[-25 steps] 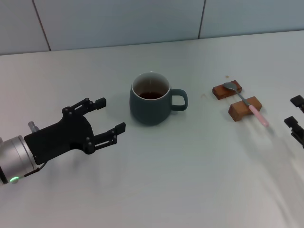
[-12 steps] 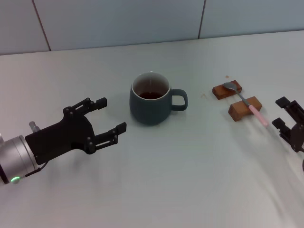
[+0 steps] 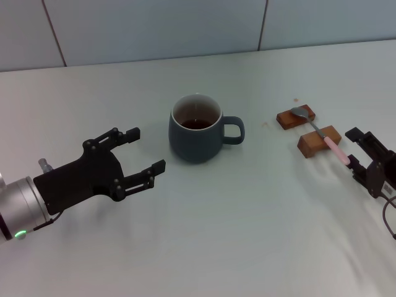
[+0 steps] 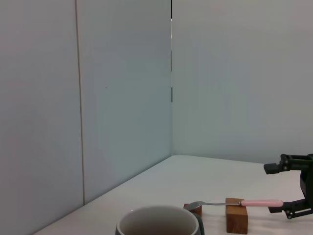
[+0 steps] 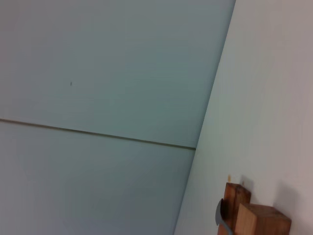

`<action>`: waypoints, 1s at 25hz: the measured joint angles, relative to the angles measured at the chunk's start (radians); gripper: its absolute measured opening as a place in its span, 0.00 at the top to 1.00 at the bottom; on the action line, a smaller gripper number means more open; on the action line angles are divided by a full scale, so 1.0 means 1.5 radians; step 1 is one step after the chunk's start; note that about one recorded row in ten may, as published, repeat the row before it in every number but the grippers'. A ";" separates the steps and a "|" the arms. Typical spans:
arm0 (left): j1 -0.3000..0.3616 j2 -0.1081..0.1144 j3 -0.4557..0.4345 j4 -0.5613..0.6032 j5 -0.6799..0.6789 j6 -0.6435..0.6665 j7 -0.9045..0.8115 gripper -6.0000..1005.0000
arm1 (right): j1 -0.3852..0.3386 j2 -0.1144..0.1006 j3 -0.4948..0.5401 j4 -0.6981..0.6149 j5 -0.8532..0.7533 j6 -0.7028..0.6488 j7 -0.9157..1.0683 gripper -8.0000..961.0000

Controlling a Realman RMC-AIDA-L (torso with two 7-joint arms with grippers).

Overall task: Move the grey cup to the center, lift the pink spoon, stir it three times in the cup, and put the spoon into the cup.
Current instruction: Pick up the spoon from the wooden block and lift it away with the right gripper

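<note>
Head view: the cup (image 3: 197,129) stood mid-worktop (image 3: 247,216), handle toward 3 o'clock. The left pincer (image 3: 143,148) gaped wide at its 8 o'clock. The spoon (image 3: 322,135) lay across two blocks (image 3: 306,130); the right pincer (image 3: 354,148) spread wide around its handle tip.

Left wrist view: cup rim (image 4: 159,221), spoon (image 4: 239,202) and right pincer (image 4: 279,190) showed.

Right wrist view: blocks (image 5: 252,215) and part of the spoon.

No readable text, labels, brands, numbers or signs in any view. Cup (image 3: 197,129), spoon (image 3: 322,135), wooden blocks (image 3: 318,142), worktop (image 3: 247,223) and wall panels (image 3: 154,28): all unmarked. Both grippers plain black, no lettering visible.
</note>
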State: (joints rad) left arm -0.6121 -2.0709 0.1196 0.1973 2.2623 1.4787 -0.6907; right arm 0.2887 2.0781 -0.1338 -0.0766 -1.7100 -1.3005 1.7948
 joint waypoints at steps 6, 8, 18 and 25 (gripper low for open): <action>0.000 0.000 0.000 0.000 0.000 0.000 0.002 0.18 | 0.006 0.001 -0.008 0.003 -0.001 0.004 0.000 0.14; 0.000 0.000 0.000 0.000 0.000 0.001 0.003 0.18 | 0.007 0.001 -0.009 0.007 -0.001 0.007 -0.002 0.14; 0.000 -0.001 0.001 0.000 0.000 0.003 0.003 0.18 | 0.009 0.001 -0.009 0.015 -0.001 0.025 -0.007 0.16; 0.000 -0.001 0.002 0.000 0.000 0.004 0.003 0.18 | 0.009 0.001 -0.009 0.016 -0.001 0.026 -0.007 0.31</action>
State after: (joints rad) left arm -0.6120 -2.0724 0.1230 0.1979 2.2626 1.4849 -0.6856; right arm 0.3019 2.0800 -0.1473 -0.0520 -1.7119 -1.2613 1.7845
